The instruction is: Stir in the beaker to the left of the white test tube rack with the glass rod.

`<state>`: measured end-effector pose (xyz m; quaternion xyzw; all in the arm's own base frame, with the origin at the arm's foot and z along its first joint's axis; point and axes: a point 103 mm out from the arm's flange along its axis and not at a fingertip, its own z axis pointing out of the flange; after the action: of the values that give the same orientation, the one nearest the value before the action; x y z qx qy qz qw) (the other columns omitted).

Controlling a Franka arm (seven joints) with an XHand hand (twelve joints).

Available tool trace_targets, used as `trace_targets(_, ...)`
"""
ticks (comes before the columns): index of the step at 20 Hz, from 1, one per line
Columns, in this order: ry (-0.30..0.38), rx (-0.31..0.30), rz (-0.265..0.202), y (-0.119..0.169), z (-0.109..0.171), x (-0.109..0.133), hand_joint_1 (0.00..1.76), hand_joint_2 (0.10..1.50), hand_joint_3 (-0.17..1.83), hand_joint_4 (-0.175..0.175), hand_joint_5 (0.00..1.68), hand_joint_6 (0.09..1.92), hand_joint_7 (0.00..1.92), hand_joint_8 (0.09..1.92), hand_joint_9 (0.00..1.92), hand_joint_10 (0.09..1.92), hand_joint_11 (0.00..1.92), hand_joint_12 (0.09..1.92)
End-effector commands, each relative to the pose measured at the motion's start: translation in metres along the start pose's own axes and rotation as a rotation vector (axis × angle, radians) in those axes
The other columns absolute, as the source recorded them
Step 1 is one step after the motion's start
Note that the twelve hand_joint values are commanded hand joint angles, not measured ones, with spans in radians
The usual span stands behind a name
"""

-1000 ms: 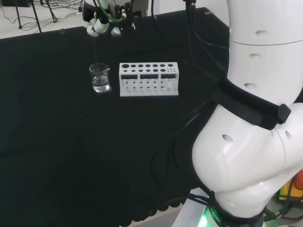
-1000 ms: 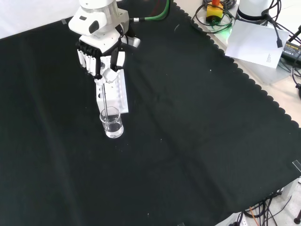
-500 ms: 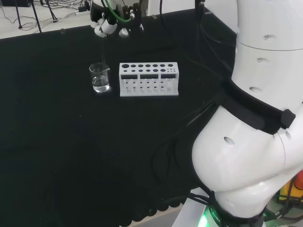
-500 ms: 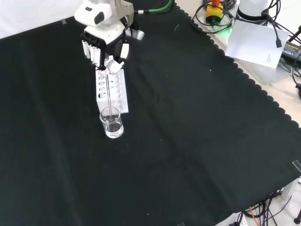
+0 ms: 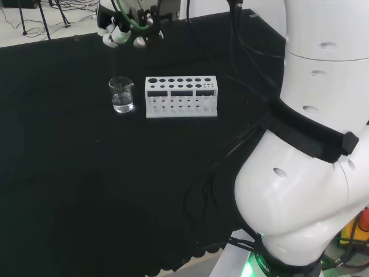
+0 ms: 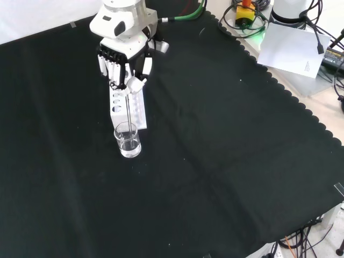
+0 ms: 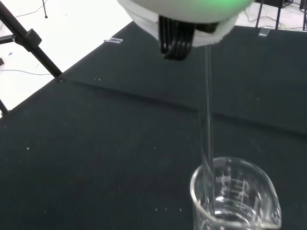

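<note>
A small clear beaker with some clear liquid stands just left of the white test tube rack in the head view. The hand hovers above the beaker, its fingers curled round the top of a thin glass rod. The rod hangs nearly upright, and its lower end dips inside the beaker near the rim.
Black cloth covers the whole bench, with a scalloped edge at the front view's right. Beyond that edge lie white paper and cables. The arm's big white links stand at the head view's right.
The hand with the rod has swung over the beaker: rightward in the head view half a second ago, now back to the left. The beaker and rack have not moved.
</note>
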<state>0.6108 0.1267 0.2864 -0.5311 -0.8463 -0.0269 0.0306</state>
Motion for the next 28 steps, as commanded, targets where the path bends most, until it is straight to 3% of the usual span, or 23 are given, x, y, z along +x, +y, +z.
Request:
trace_targets(1, -0.007, 0.001, -0.006, 0.017, 0.005, 0.000, 1.32, 0.73, 0.58, -0.175, 1.20, 0.48, 1.26, 0.95, 1.65, 0.78, 1.39, 1.05)
trace_targets(6, 0.002, 0.014, 0.037, 0.007, 0.000, -0.033, 1.32, 0.73, 0.58, -0.175, 1.20, 0.48, 1.26, 0.95, 1.65, 0.78, 1.39, 1.05)
trace_targets(11, -0.012, 0.013, 0.066, -0.015, -0.011, -0.041, 1.32, 0.73, 0.58, -0.175, 1.20, 0.48, 1.26, 0.94, 1.65, 0.78, 1.38, 1.05)
trace_targets(16, -0.012, 0.026, 0.051, -0.024, -0.007, -0.024, 1.32, 0.73, 0.58, -0.175, 1.20, 0.48, 1.26, 0.94, 1.65, 0.78, 1.39, 1.05)
trace_targets(24, -0.008, 0.023, -0.024, -0.008, -0.009, 0.027, 1.32, 0.73, 0.57, -0.175, 1.20, 0.48, 1.26, 0.94, 1.65, 0.78, 1.38, 1.05)
trace_targets(28, -0.018, 0.011, -0.027, -0.001, -0.009, 0.029, 1.32, 0.73, 0.57, -0.175, 1.20, 0.48, 1.26, 0.94, 1.65, 0.78, 1.38, 1.05)
